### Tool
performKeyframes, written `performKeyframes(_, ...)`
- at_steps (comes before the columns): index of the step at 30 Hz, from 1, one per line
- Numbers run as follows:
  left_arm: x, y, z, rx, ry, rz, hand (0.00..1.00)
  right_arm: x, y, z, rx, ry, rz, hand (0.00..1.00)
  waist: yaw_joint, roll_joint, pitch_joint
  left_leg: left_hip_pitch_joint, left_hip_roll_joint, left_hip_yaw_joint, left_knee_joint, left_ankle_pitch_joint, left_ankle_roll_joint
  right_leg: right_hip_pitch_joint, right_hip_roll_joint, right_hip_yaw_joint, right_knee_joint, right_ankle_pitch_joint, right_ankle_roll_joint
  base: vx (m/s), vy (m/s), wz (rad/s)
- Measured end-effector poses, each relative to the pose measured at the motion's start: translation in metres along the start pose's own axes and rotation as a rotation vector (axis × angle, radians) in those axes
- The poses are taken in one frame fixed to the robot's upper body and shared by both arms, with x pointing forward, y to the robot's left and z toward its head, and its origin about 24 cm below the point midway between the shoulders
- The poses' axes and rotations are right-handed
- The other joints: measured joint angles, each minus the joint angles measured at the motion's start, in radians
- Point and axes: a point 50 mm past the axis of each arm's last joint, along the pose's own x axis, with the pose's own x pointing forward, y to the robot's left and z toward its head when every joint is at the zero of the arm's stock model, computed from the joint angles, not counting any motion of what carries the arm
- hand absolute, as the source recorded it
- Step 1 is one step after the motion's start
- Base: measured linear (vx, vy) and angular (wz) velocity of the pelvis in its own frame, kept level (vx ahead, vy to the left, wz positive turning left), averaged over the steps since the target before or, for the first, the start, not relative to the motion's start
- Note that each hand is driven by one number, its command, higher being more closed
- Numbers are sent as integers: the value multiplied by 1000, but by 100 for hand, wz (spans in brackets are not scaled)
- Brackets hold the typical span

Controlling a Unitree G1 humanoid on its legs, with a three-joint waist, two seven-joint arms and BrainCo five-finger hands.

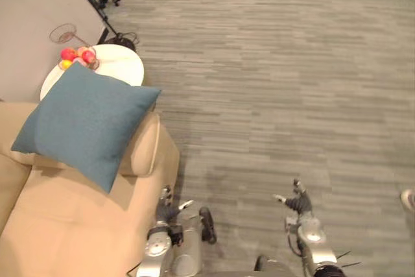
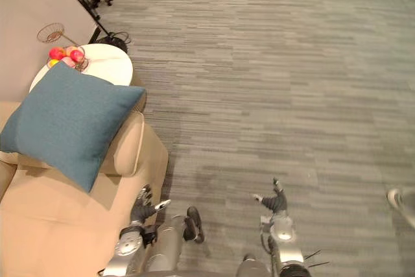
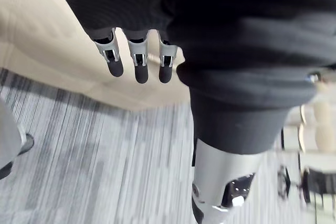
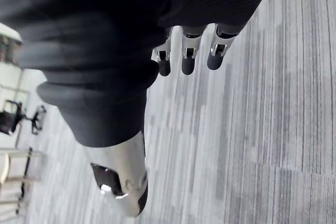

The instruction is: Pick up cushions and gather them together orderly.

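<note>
Your left hand [image 1: 167,211] hangs empty, fingers [image 3: 137,64] straight and loose, just beside the front edge of the tan sofa [image 1: 71,225]. Your right hand [image 1: 298,203] is empty too and loosely spread. Its fingers [image 4: 188,59] point down over the grey carpet [image 1: 279,82], well apart from the sofa.

The teal cushion [image 1: 84,120] lies tilted across the sofa's armrest [image 1: 146,147], at the end near the round white side table [image 1: 126,64]. Its lower corner hangs over the seat and its upper corner reaches over the table's edge. Fruit [image 1: 76,55] sits on the table, just beside that upper corner.

Handling, as a judgement: plump, soft, light. The cover looks woven, so likely not slippery. It will probably sag and fold if you pinch one corner. Better to take two opposite edges, one hand each, or grip deep into the near edge where the filling has bulk. Mind your sweep near the fruit. One cushion in sight, and the pick is not yet begun.
</note>
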Motion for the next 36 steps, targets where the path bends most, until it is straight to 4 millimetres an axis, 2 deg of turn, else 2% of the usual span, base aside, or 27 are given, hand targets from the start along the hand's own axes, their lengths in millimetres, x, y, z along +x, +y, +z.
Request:
performKeyframes(1, -2, 5, -1, -22, 3, 28, 0, 1, 1, 0, -4, 6, 4, 0, 6, 3, -4, 11, 12, 20, 44, -82, 102, 33, 11, -8, 14, 11, 17, 587, 162, 93)
performKeyframes(2, -3, 8, -3, -24, 11, 41, 0, 2, 1, 1, -3, 4, 5, 0, 8, 3, -5, 24, 11, 17, 53, -119, 107, 43, 13, -9, 41, 8, 23, 706, 245, 91)
performKeyframes(3, -7, 12, -11, -23, 43, 53, 0, 4, -2, 3, 10, 0, -11, 0, 3, 2, -7, 68, -10, -16, 51, -173, 92, 14, -18, -7, 232, 1, 44, 477, 184, 73)
performKeyframes(4, -8, 11, -14, -21, 54, 50, 0, 4, -3, 3, 14, 1, -19, 0, 4, 1, -6, 83, -23, -29, 41, -179, 88, -8, -33, -5, 311, 11, 62, 549, 218, 101)
performKeyframes(5, -11, 11, -20, -21, 79, 44, 0, 3, -6, 0, 18, 8, -29, 0, 0, -2, -8, 136, -56, -64, 11, -197, 78, -69, -82, 12, 531, 73, 119, 396, 120, 102)
performKeyframes(6, -14, 13, -25, -21, 97, 51, 0, 1, -8, -5, 16, 23, -34, 0, -1, -15, -16, 190, -96, -109, -17, -210, 73, -151, -117, 47, 761, 78, 105, 599, 119, 125)
performKeyframes(8, -15, 15, -28, -16, 111, 57, 0, -4, -10, -13, 10, 48, -33, 0, -8, -17, -20, 269, -136, -195, -65, -212, 72, -245, -118, 68, 924, -6, 22, 587, -6, 144)
performKeyframes(9, -16, 15, -30, -14, 117, 58, 0, -7, -11, -19, 6, 62, -23, 0, -10, -12, -23, 316, -144, -251, -95, -212, 70, -305, -95, 76, 916, -53, -8, 458, -63, 149)
performKeyframes(10, -16, 15, -30, -14, 119, 59, 0, -9, -11, -21, 5, 70, -19, 0, -11, -10, -24, 336, -149, -288, -104, -212, 70, -342, -81, 82, 888, -74, -21, 419, -114, 149)
performKeyframes(11, -15, 16, -29, -11, 116, 59, 0, -13, -11, -24, 11, 72, -20, 0, -17, -8, -27, 355, -156, -357, -115, -212, 70, -394, -54, 105, 818, -97, -51, 399, -168, 164)
performKeyframes(13, -14, 15, -28, -12, 112, 63, 0, -18, -11, -25, 23, 63, -23, 0, -35, 2, -30, 381, -158, -486, -125, -215, 64, -478, 19, 230, 624, -107, -58, 394, -216, 189)
performKeyframes(14, -12, 12, -25, -13, 100, 62, 0, -23, -11, -27, 31, 63, -25, 0, -53, 1, -31, 388, -155, -550, -121, -225, 43, -508, 56, 325, 517, -92, -36, 396, -285, 216)
performKeyframes(15, -11, 10, -23, -11, 92, 55, 0, -26, -12, -29, 40, 65, -31, 0, -56, -4, -31, 390, -156, -635, -94, -252, -5, -523, 81, 433, 397, -55, -2, 392, -311, 227)
performKeyframes(16, -10, 9, -22, -4, 88, 46, 0, -29, -13, -32, 46, 73, -36, 0, -54, -19, -33, 382, -164, -679, -69, -277, -42, -522, 79, 479, 324, -21, 8, 357, -373, 224)
performKeyframes(17, -10, 9, -21, 6, 86, 40, 0, -32, -15, -36, 53, 85, -47, 0, -57, -32, -40, 381, -175, -728, -39, -307, -63, -514, 70, 497, 321, 78, 24, 391, -453, 202)
performKeyframes(18, -9, -1, -19, -15, 80, 23, 0, -34, -22, -38, 68, 93, -76, 0, -41, -4, -51, 380, -155, -773, -21, -318, -90, -512, 70, 440, 392, 47, -29, 362, -444, 157)
performKeyframes(20, -10, -9, -16, -31, 67, 3, 0, -30, -27, -24, 96, 32, -99, 0, -24, 5, -53, 366, -133, -793, -21, -297, -125, -520, 54, 377, 450, -8, -53, 228, -304, 112)
performKeyframes(22, -10, -15, -14, -40, 60, -12, 0, -29, -27, -9, 141, -30, -104, 0, -27, 20, -63, 348, -90, -792, -42, -253, -169, -493, 42, 271, 456, -47, -87, 208, -340, 121)
performKeyframes(23, -10, -15, -14, -40, 60, -12, 0, -29, -26, -8, 144, -33, -103, 0, -27, 19, -63, 348, -82, -790, -51, -242, -172, -484, 44, 257, 450, -49, -90, 163, -285, 102)
performKeyframes(25, -10, -15, -14, -40, 60, -12, 0, -29, -21, -9, 162, -26, -97, 0, -27, 10, -67, 343, -38, -742, -107, -174, -204, -435, 40, 180, 402, -52, -105, 123, -265, 94)
performKeyframes(27, -10, -16, -14, -37, 59, -19, 0, -30, -18, -11, 179, -18, -100, 0, -30, 1, -68, 339, -9, -640, -137, -122, -204, -400, 26, 128, 358, -42, -121, 71, -172, 91)
performKeyframes(28, -10, -19, -13, -32, 57, -31, 0, -29, -20, -12, 183, -10, -112, 0, -29, 0, -68, 333, 11, -540, -152, -102, -202, -375, 21, 103, 330, -33, -135, 15, -91, 90)
performKeyframes(29, -10, -18, -14, -28, 58, -31, 0, -27, -22, -13, 194, -1, -126, 0, -27, -13, -66, 328, 23, -452, -169, -91, -196, -369, 14, 85, 316, -31, -137, -14, -55, 86)
performKeyframes(30, -8, -16, -11, -19, 49, -30, 0, -24, -25, -12, 202, 1, -143, 0, -30, -7, -71, 323, 22, -382, -185, -66, -194, -366, 4, 71, 307, -25, -135, -35, -1, 61)
performKeyframes(32, -4, -9, -7, 5, 35, -22, 0, -23, -32, -13, 204, 4, -179, 0, -28, -15, -71, 306, 17, -322, -207, -26, -191, -348, -5, 54, 250, 11, -125, -47, 37, 54)
performKeyframes(36, 0, 16, -5, 68, 22, 21, 0, -14, -36, -1, 206, -30, -195, 0, -27, -21, -74, 318, 6, -299, -281, 16, -180, -309, 22, 60, 99, 114, -118, -84, 59, 7)
